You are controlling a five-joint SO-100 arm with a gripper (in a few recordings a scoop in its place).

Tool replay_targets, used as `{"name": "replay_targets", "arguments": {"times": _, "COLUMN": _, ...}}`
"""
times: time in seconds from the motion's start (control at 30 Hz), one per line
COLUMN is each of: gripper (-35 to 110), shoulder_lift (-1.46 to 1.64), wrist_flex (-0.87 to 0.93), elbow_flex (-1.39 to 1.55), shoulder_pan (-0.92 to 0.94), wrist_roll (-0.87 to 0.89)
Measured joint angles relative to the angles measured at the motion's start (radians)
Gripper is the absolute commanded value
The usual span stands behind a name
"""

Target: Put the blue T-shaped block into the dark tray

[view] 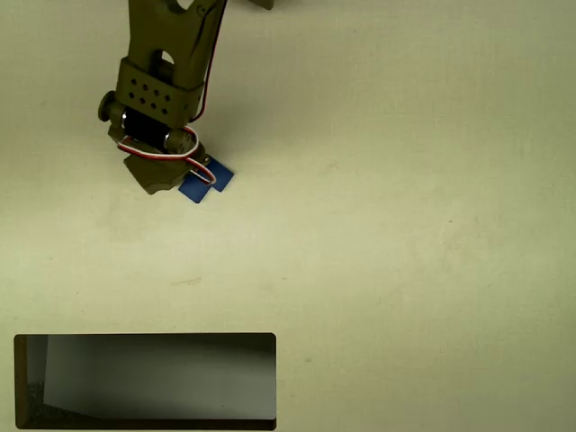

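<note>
A pale table (pixel 405 180) carries the blue T-shaped block (pixel 205 185) toward ten o'clock and the dark tray (pixel 144 421) at seven o'clock.

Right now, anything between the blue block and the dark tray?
Nothing. In the overhead view the table between the blue T-shaped block, under the gripper, and the dark tray is bare.

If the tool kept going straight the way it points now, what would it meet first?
The tool points down the overhead picture and slightly right, with the blue T-shaped block right at its tip, so the block comes first. Whether they already touch is unclear. Further along lies bare table, then the dark tray.
</note>
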Motion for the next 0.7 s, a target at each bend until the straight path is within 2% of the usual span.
{"name": "replay_targets", "arguments": {"times": 0.07, "gripper": 0, "shoulder_lift": 0.008, "wrist_flex": 0.018, "elbow_flex": -0.006, "shoulder_pan": 0.003, "wrist_roll": -0.009}}
{"name": "replay_targets", "arguments": {"times": 0.2, "gripper": 0, "shoulder_lift": 0.006, "wrist_flex": 0.16, "elbow_flex": -0.12, "shoulder_pan": 0.078, "wrist_roll": -0.141}}
{"name": "replay_targets", "arguments": {"times": 0.37, "gripper": 0, "shoulder_lift": 0.067, "wrist_flex": 0.589, "elbow_flex": -0.233, "shoulder_pan": 0.13, "wrist_roll": -0.163}}
{"name": "replay_targets", "arguments": {"times": 0.47, "gripper": 0, "shoulder_lift": 0.12, "wrist_flex": 0.756, "elbow_flex": -0.183, "shoulder_pan": 0.095, "wrist_roll": -0.146}}
{"name": "replay_targets", "arguments": {"times": 0.57, "gripper": 0, "shoulder_lift": 0.173, "wrist_flex": 0.761, "elbow_flex": -0.064, "shoulder_pan": 0.034, "wrist_roll": -0.124}}
{"name": "replay_targets", "arguments": {"times": 0.7, "gripper": 0, "shoulder_lift": 0.202, "wrist_flex": 0.595, "elbow_flex": 0.066, "shoulder_pan": -0.011, "wrist_roll": -0.083}}
